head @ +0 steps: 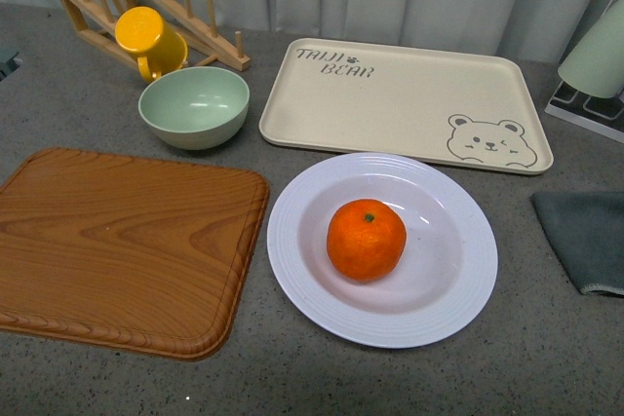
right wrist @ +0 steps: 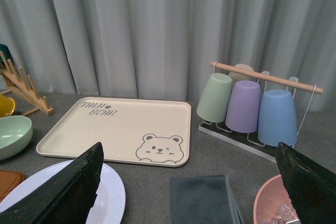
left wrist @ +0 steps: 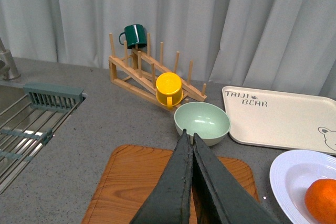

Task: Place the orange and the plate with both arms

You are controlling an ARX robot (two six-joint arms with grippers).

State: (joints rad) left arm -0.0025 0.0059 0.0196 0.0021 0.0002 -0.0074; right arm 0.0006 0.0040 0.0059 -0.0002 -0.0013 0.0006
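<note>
The orange (head: 366, 239) lies in the well of the white ribbed plate (head: 292, 241) on the grey counter, in front of the cream bear tray (head: 390, 94). Neither gripper shows in the front view. In the left wrist view my left gripper (left wrist: 189, 136) is shut and empty, held above the wooden board (left wrist: 131, 182), with the plate (left wrist: 289, 177) and the orange (left wrist: 322, 199) off to one side. In the right wrist view my right gripper (right wrist: 189, 153) is open and empty above the counter, with the plate's rim (right wrist: 113, 198) by one finger.
A wooden board (head: 117, 241) lies left of the plate. A pale green bowl (head: 193, 104), a yellow mug (head: 146, 38) and a wooden rack (head: 195, 7) stand behind it. A grey cloth (head: 590, 236) lies right. A cup rack (right wrist: 252, 103), a pink bowl (right wrist: 273, 208) and a sink (left wrist: 26, 129) also show.
</note>
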